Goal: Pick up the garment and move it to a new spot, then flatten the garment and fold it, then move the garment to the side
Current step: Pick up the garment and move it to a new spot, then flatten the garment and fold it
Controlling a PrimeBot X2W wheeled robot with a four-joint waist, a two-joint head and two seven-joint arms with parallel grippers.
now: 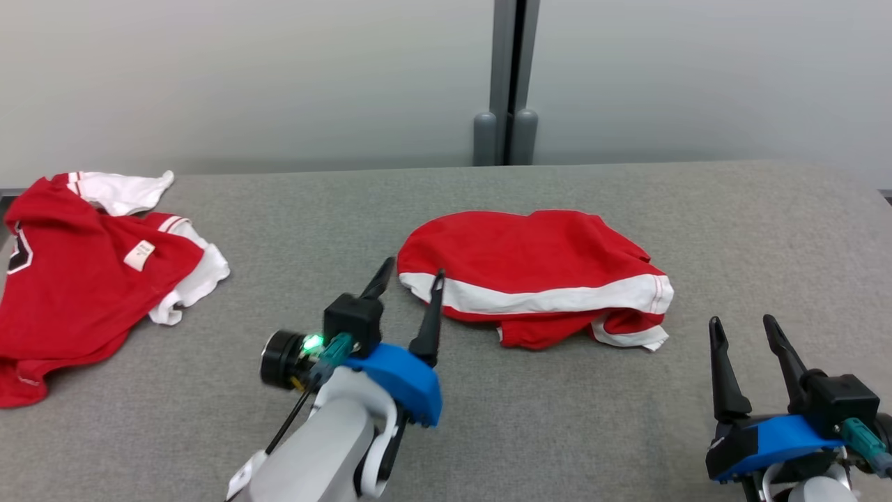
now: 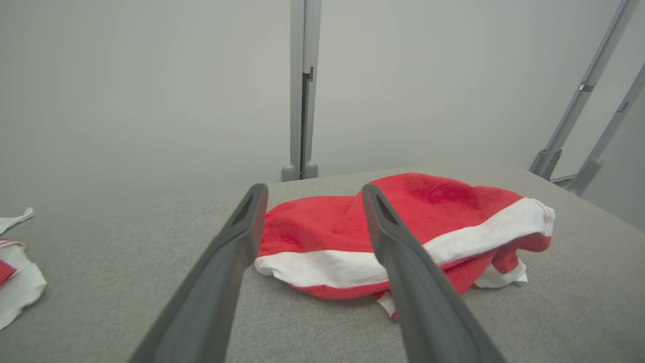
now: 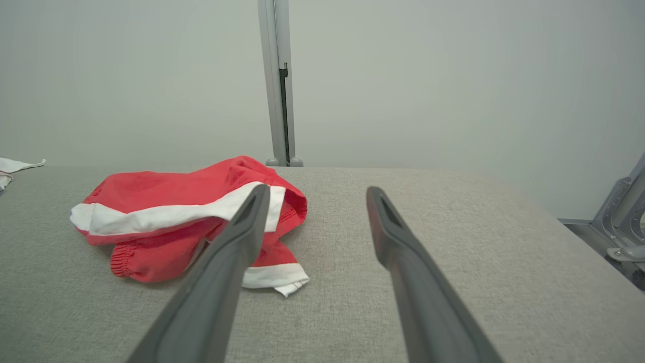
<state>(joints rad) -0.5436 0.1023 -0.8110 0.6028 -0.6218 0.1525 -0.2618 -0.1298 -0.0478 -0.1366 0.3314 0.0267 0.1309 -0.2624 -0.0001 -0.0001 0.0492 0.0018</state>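
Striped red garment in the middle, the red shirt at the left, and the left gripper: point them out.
striped red garment [image 1: 529,251]: head view, its red upper panel.
red shirt [image 1: 77,286]: head view, its red body.
left gripper [image 1: 412,268]: head view, midway between fingertips.

No readable text, white tag [image 1: 139,255] on left red shirt [image 1: 77,293] too blurred

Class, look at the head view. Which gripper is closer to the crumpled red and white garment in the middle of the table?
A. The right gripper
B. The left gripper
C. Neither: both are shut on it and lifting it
B: the left gripper, open, has its fingertips at the left edge of the garment, while the right gripper, also open, stands apart from it over bare table.
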